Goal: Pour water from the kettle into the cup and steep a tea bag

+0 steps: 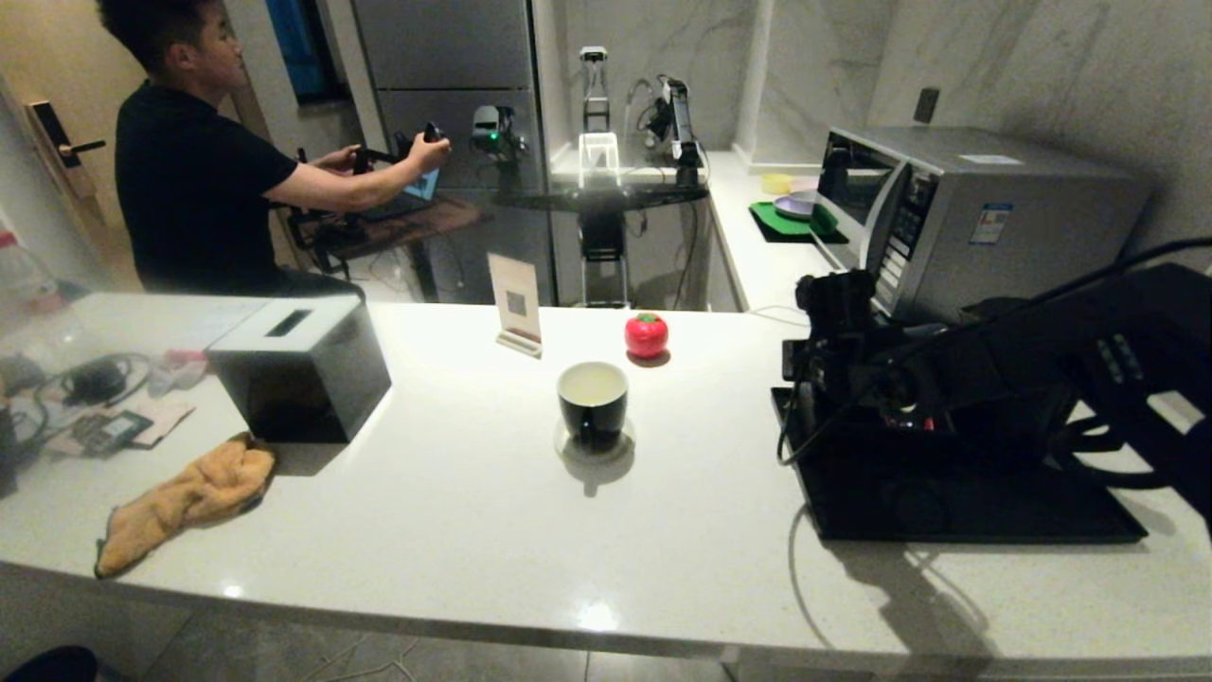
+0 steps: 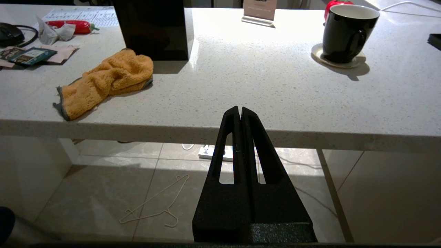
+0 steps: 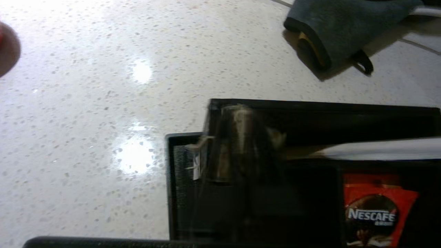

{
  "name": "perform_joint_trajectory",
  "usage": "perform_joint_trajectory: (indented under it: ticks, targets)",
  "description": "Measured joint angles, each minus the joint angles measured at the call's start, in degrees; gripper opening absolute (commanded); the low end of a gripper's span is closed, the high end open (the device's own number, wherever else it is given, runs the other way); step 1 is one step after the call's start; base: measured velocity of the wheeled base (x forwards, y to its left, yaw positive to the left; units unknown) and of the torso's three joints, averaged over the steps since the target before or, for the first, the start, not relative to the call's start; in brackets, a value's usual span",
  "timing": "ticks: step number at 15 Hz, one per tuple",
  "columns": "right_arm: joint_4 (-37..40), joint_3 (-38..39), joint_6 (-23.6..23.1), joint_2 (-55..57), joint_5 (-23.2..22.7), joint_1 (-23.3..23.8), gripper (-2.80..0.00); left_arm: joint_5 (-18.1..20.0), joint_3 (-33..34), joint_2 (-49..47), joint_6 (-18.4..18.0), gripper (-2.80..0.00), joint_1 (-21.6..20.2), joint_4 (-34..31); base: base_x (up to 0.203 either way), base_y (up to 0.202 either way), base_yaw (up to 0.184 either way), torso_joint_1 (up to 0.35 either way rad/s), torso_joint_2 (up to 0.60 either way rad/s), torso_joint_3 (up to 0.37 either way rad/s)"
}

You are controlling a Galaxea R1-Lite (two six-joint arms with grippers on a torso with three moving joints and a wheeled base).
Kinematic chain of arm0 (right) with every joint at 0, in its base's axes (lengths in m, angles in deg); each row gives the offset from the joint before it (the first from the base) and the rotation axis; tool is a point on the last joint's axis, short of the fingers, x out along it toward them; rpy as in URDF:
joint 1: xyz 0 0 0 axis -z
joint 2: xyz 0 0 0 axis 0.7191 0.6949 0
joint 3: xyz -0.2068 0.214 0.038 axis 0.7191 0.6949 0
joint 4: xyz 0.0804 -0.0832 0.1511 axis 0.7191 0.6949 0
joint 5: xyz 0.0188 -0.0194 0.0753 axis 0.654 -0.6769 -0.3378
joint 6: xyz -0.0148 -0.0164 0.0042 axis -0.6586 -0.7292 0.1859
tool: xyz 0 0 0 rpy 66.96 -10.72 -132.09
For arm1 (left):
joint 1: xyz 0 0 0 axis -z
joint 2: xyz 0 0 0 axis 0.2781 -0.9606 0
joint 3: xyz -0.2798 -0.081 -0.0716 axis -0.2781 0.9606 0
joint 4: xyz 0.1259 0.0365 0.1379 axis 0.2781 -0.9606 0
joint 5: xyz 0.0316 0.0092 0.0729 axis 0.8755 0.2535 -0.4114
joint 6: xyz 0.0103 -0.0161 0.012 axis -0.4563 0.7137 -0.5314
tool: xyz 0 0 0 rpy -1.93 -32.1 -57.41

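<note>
The cup (image 1: 593, 398) stands on a white coaster mid-counter, glossy black outside and white inside, with a pale liquid surface (image 1: 592, 384) low in it. It also shows in the left wrist view (image 2: 346, 32). My right gripper (image 1: 807, 384) hangs over the left end of the low black compartment box (image 1: 947, 507), well right of the cup. In the right wrist view the right gripper (image 3: 241, 144) is a dark blur above the box (image 3: 310, 117), beside a small white tag (image 3: 197, 162). My left gripper (image 2: 240, 109) is parked, shut and empty, near the counter's front edge. The kettle is hidden.
A black tissue box (image 1: 298, 369) and an orange cloth (image 1: 189, 493) sit at the left. A sign card (image 1: 516, 313) and a red tomato-shaped object (image 1: 646, 333) stand behind the cup. A microwave (image 1: 975, 208) is back right. A Nescafe sachet (image 3: 375, 213) lies in the box.
</note>
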Motion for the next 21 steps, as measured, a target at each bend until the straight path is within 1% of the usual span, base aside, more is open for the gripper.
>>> perform_joint_trajectory:
  ticks: [13, 21]
  targets:
    - [-3.0, -0.5, -0.5, -1.3, 0.0, -1.0, -2.8, 0.0, 0.0, 0.0, 0.0, -2.8, 0.0, 0.0, 0.0, 0.0, 0.0, 0.0, 0.0, 0.0]
    - [-2.9, -0.4, -0.6, -4.5, -0.1, -2.2, -2.8, 0.0, 0.0, 0.0, 0.0, -2.8, 0.0, 0.0, 0.0, 0.0, 0.0, 0.0, 0.0, 0.0]
